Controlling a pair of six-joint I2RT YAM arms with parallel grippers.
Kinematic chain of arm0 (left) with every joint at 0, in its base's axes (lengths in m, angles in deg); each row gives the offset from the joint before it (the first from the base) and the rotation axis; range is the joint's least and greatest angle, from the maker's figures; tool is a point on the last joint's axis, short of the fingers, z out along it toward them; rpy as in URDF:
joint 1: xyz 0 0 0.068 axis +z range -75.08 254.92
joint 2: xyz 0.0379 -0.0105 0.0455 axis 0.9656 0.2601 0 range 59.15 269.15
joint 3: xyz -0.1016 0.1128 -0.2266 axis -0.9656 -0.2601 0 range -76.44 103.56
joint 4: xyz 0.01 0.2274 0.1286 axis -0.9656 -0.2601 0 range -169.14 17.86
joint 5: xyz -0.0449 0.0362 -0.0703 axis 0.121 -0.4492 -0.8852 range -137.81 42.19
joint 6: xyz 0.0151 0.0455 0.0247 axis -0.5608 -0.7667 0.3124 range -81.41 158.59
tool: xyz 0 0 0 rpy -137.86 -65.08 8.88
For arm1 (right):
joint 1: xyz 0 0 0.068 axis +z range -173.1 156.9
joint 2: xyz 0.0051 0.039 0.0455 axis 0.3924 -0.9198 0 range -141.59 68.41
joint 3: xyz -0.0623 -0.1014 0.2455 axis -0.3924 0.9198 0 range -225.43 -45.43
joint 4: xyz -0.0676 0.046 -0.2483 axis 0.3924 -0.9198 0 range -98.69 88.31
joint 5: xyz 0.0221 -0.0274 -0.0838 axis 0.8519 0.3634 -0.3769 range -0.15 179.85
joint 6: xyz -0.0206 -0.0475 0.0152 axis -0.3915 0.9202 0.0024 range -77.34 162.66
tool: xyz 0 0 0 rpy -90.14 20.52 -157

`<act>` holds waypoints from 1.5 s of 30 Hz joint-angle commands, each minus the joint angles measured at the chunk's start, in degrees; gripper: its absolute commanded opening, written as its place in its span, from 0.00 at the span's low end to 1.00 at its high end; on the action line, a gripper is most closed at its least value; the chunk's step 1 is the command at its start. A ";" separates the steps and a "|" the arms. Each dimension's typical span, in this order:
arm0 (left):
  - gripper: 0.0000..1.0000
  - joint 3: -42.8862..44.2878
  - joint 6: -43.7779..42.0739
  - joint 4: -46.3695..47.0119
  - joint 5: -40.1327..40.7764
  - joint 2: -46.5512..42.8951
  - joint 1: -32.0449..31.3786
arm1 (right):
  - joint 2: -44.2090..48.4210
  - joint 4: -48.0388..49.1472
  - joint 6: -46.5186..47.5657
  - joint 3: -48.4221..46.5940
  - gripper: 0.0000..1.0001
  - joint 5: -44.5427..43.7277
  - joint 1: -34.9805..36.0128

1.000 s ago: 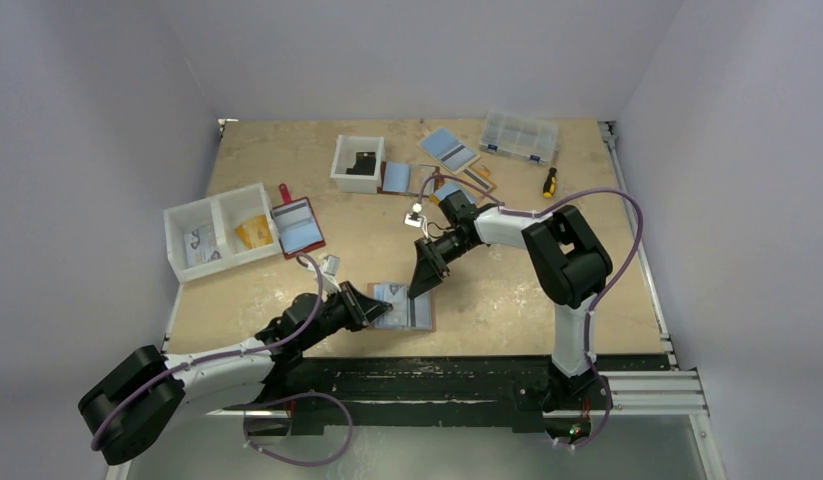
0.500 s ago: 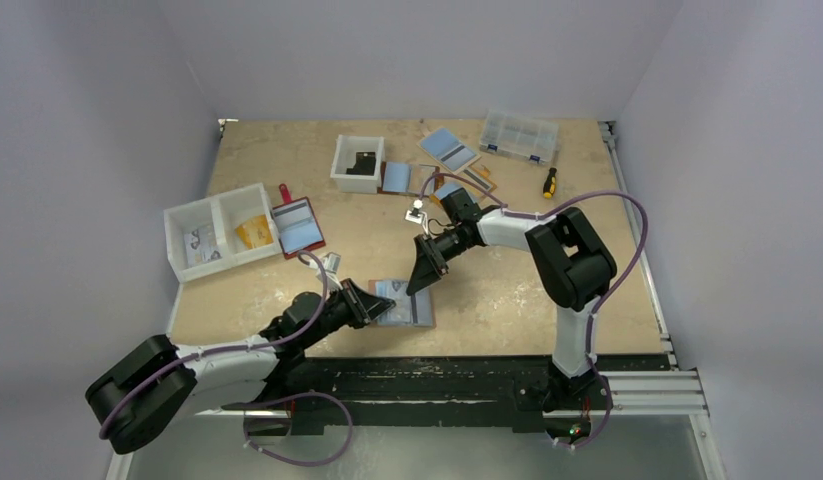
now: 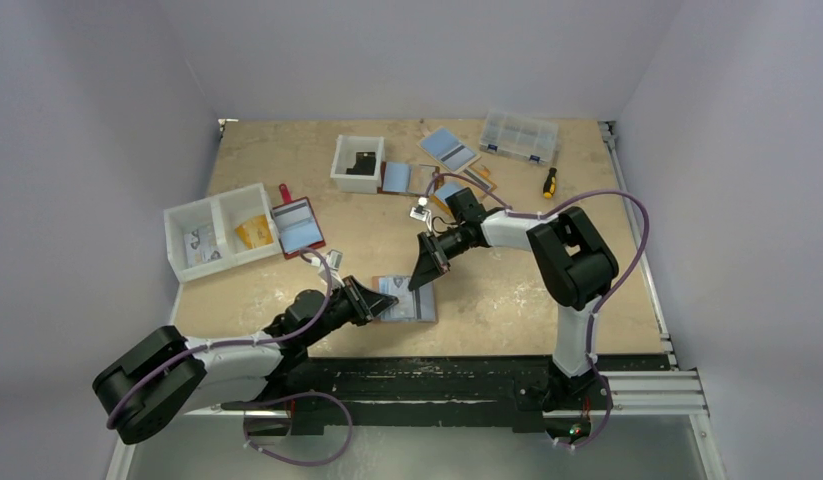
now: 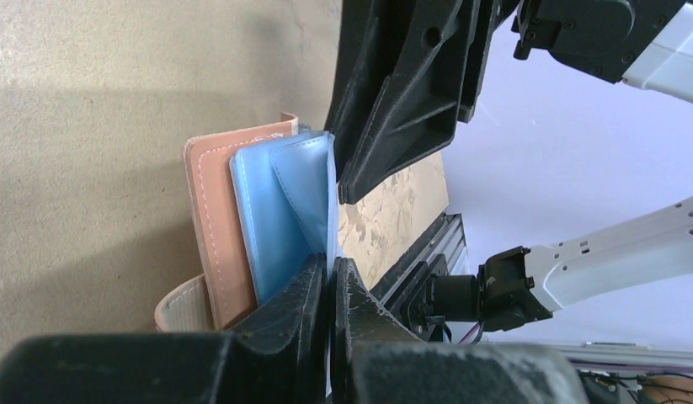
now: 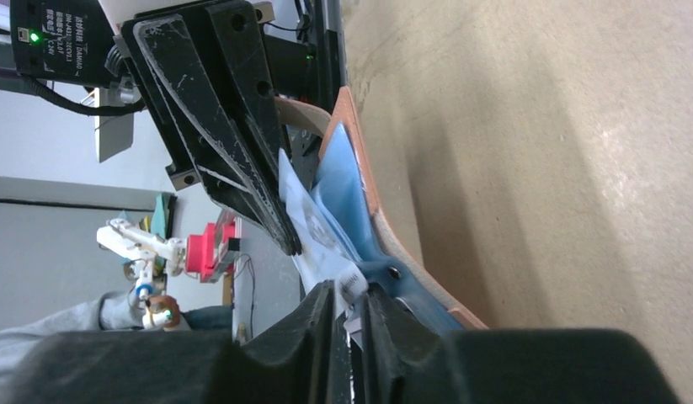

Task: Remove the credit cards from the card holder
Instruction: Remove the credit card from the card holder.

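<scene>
1. Holder (image 3: 412, 308): lower centre of top view, held open above the table (image 3: 507, 300), tan side down, blue inside up. Risk: if the card sticks in its pocket, the whole holder moves w/ the pull, since only one pinch anchors it.
2. L gripper (image 4: 330, 271): fingers closed on the holder's blue inner flap. Risk: the flap looks thin and slick and may slip out, leaving the holder free to follow the other arm.
3. R gripper (image 5: 353, 296): fingers narrowed round the corner of a pale card (image 5: 322, 240) that sticks out of the blue pocket. Can't tell if the pinch is made. Risk: a shallow corner bite lets the card slide out or bend. It could also catch the pocket lip along w/ the card.
4. Both grippers are near each other over the holder, tips apart. Risk: a pull toward the left of frame would prob bump them.
5. Room: there is bare table right of the holder and toward mid frame. A draw up and right looks free.
6. Edge: the holder is near the table's bottom edge, w/ the black rail (image 3: 437, 375) just below. A dropped card could go over there.
7. Bins (image 3: 217, 235) at left and a red wallet (image 3: 297, 225) beside them are well apart from the holder, no obstacle.
</scene>
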 commanded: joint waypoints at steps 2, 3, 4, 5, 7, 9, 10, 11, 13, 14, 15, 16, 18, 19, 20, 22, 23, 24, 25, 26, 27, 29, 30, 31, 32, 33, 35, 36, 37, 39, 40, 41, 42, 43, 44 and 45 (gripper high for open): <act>0.00 2.19 0.84 1.64 1.81 -1.50 0.18 | 1.80 3.55 -3.15 0.48 0.10 4.12 1.21; 0.00 2.08 0.90 1.04 2.04 -1.89 0.15 | 1.69 3.59 -3.30 0.48 0.06 4.12 1.16; 0.00 1.99 0.89 0.51 2.17 -2.03 0.12 | 1.58 3.82 -3.46 0.56 0.02 4.24 1.20; 0.00 2.02 0.85 0.01 2.20 -2.42 0.11 | 1.49 4.05 -3.71 0.64 0.00 4.41 1.20; 0.00 1.98 0.84 -0.78 2.17 -2.60 0.11 | 1.56 4.50 -4.07 0.79 0.00 4.66 1.20; 0.00 1.91 0.90 -1.30 2.21 -2.56 0.17 | 1.64 4.86 -4.29 0.90 0.00 4.96 1.19; 0.00 1.89 1.00 -1.33 2.26 -2.44 0.16 | 1.73 5.01 -4.32 0.96 0.00 5.01 1.19; 0.00 1.89 1.08 -1.34 2.30 -2.39 0.18 | 1.81 5.19 -4.40 1.05 0.00 5.12 1.20; 0.00 2.05 1.21 -1.06 2.28 -2.05 0.14 | 1.84 5.75 -4.76 1.24 0.00 5.76 1.20; 0.00 2.13 1.29 -0.66 2.24 -1.89 0.17 | 1.83 6.11 -5.10 1.39 0.01 6.05 1.19; 0.00 2.15 1.28 -0.04 2.10 -1.64 0.13 | 1.83 6.37 -5.38 1.55 0.09 6.31 1.20; 0.00 2.15 1.32 0.82 2.06 -1.40 0.17 | 1.83 6.70 -5.56 1.68 0.15 6.61 1.26; 0.00 2.36 1.32 2.31 1.91 -0.77 0.13 | 1.83 7.34 -6.02 1.92 0.29 6.71 1.29; 0.00 2.52 1.36 2.98 1.87 -0.53 0.12 | 1.79 7.55 -6.19 2.04 0.32 6.67 1.48; 0.00 2.73 1.27 3.70 1.72 -0.24 0.14 | 1.76 7.65 -6.39 2.13 0.35 6.56 1.71; 0.00 3.17 1.01 4.96 1.54 0.42 0.17 | 1.83 7.71 -6.52 2.15 0.39 5.97 2.31; 0.00 3.42 0.95 5.36 1.47 0.60 0.16 | 1.83 7.73 -6.59 2.15 0.40 5.81 2.53; 0.00 3.77 0.86 5.54 1.44 0.79 0.10 | 1.83 7.78 -6.65 2.15 0.40 5.79 2.70; 0.00 4.13 0.82 5.60 1.39 0.93 0.11 | 1.83 7.67 -6.61 2.09 0.40 5.71 2.70; 0.00 4.29 0.76 5.75 1.48 0.91 0.13 | 1.75 7.73 -6.61 2.07 0.40 5.70 2.76; 0.00 4.41 0.77 5.84 1.54 0.92 0.13 | 1.67 7.73 -6.69 2.07 0.40 5.76 2.75; 0.00 4.37 0.75 5.95 1.60 1.04 0.17 | 1.70 7.82 -6.69 2.07 0.39 6.13 2.82; 0.00 4.31 0.82 5.96 1.56 1.12 0.18 | 1.73 7.88 -6.69 2.07 0.38 6.21 2.82; 0.00 4.27 0.87 6.00 1.52 1.23 0.16 | 1.76 7.89 -6.69 2.02 0.35 6.18 2.82; 0.00 4.08 1.03 5.96 1.54 1.38 0.18 | 1.75 7.98 -6.69 1.98 0.31 6.10 2.86; 0.00 3.90 1.20 5.96 1.54 1.43 0.17 | 1.67 8.00 -6.77 1.98 0.23 5.98 2.87; 0.00 3.34 1.63 5.47 2.07 1.24 0.13 | 1.57 8.10 -6.87 1.98 0.07 5.90 2.83; 0.00 3.08 1.93 4.57 2.35 0.93 0.18 | 1.57 8.17 -6.97 1.98 0.01 5.76 2.81; 0.00 2.88 2.34 3.00 2.39 0.44 0.16 | 1.57 8.10 -6.96 1.98 0.00 5.54 2.84; 0.05 2.71 3.10 -0.78 4.70 -1.16 0.13 | 1.65 7.70 -6.71 1.93 0.00 4.74 2.78; 0.14 2.69 3.49 -3.10 5.28 -2.10 0.15 | 1.74 6.76 -5.84 1.79 0.00 4.05 2.72; 0.24 2.74 4.09 -5.77 6.05 -3.57 0.18 | 1.72 5.31 -4.44 1.45 0.00 3.17 2.72; 0.31 2.72 4.46 -8.27 6.56 -4.80 0.13 | 1.54 3.58 -3.02 0.87 0.00 2.11 2.73; 0.36 2.63 4.50 -10.02 7.06 -5.94 0.15 | 1.35 2.08 -1.83 0.42 0.00 0.89 2.63; 0.40 2.52 4.50 -11.77 7.48 -7.15 0.15 | 1.17 1.08 -0.96 0.14 0.00 0.07 2.66; 0.44 2.53 4.56 -13.69 8.02 -8.16 0.18 | 0.99 0.20 -0.20 -0.06 0.00 -0.73 2.56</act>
